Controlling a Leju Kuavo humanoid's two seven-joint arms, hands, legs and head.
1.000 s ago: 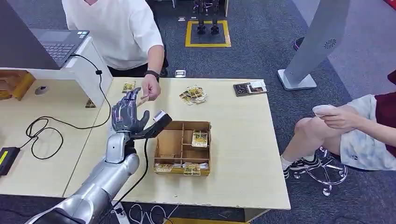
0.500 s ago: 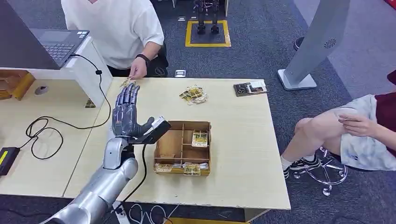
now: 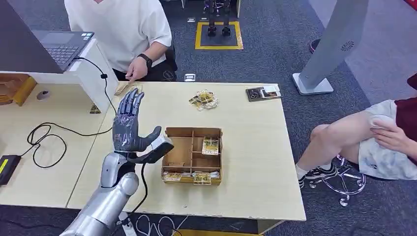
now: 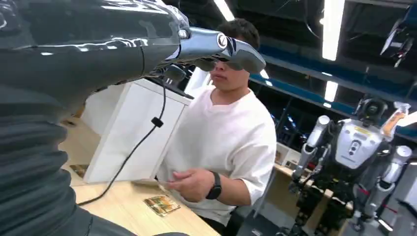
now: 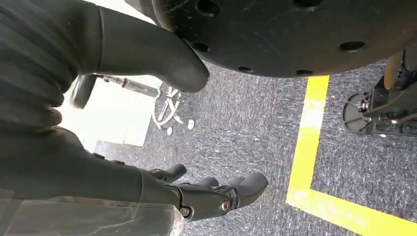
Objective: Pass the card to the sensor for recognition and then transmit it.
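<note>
My left hand (image 3: 129,124) is raised above the table's left part, fingers straight and apart, with nothing in it. The wrist view looks past that hand (image 4: 98,49) at a person in a white shirt (image 4: 231,142). That person's hand (image 3: 136,73) holds a card (image 4: 147,182) at the far edge of the table. Another card (image 4: 161,204) lies flat just in front of the person. A white-headed camera on a black cable is mounted on my left wrist. My right hand (image 5: 196,194) hangs over the carpet, empty and loosely spread.
A compartmented cardboard box (image 3: 192,155) with several cards stands mid-table. A loose card pile (image 3: 203,99) and a dark tray (image 3: 263,92) lie at the far edge. A laptop (image 3: 61,46) sits on a white stand at the left. A seated person's legs (image 3: 344,137) are at the right.
The person took the card from my left hand's fingertips and drew it back to the far table edge. My left hand rose and came back toward me, fingers still spread.
</note>
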